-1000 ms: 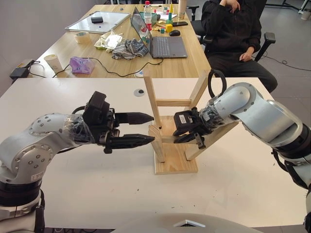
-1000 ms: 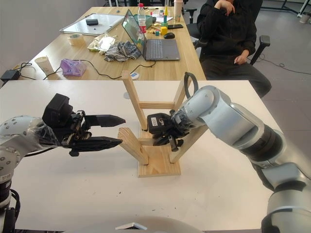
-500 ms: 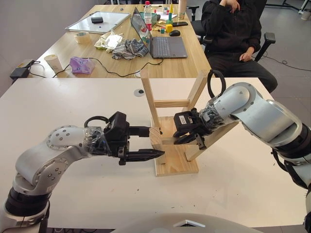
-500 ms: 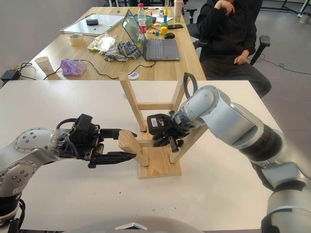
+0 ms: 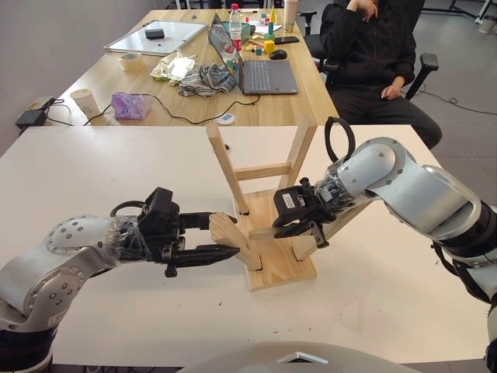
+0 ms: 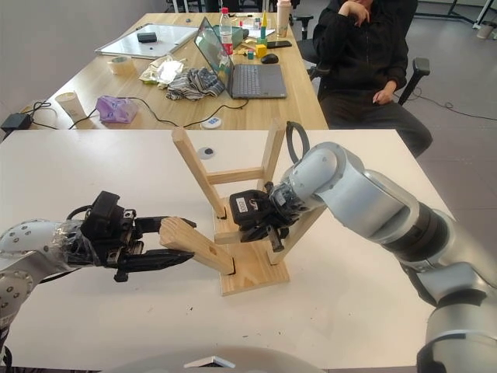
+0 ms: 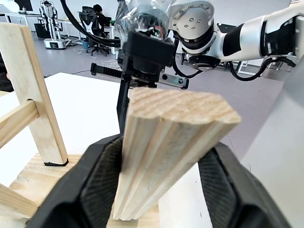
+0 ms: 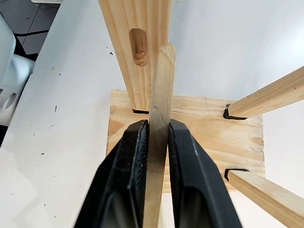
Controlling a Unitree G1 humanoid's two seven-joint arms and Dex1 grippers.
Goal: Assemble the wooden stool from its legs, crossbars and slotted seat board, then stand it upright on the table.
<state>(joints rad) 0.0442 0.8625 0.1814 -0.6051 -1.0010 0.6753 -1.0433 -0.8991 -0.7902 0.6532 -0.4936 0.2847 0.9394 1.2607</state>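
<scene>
The wooden stool lies upside down on the white table, its seat board flat and its legs pointing up. A crossbar joins the two far legs. The near left leg leans out to the left. My left gripper is part open around that leg's free end, which sits between the black pads. My right gripper is shut on a thin crossbar over the seat board, beside a leg with a dowel hole.
Behind the white table stands a wooden table with a laptop, a bottle, cloths and cables. A person sits on a chair at the back right. A round grommet lies just behind the stool. The table's front and left offer free room.
My left gripper, open and apart from the stool one second ago, came around the near left leg's free end, still part open. The stool's legs tilted left. The right gripper kept its hold.
</scene>
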